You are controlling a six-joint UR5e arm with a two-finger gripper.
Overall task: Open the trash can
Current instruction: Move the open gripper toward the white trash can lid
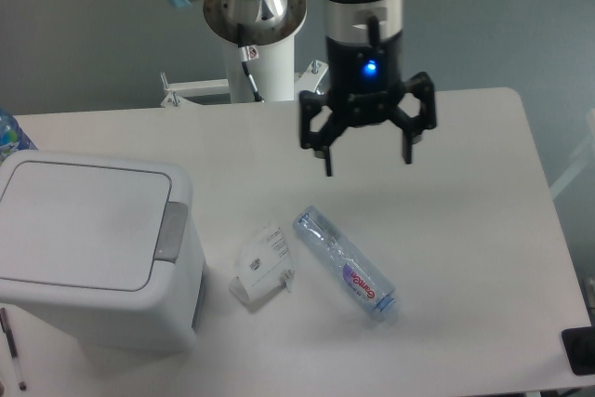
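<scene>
We hover our gripper (pixel 367 157) spread wide and empty above the table (pixel 483 230), well apart from the trash can (pixel 93 258) at the near left corner, lid down. Next we judge we must reach its grey button (pixel 171 231), passing over the bottle (pixel 346 264) and crumpled carton (pixel 264 265).

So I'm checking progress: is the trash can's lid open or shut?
Shut. The large white boxy plastic trash can has its flat lid lying flush in the rim, grey push tab untouched; the claw hangs apart.
</scene>
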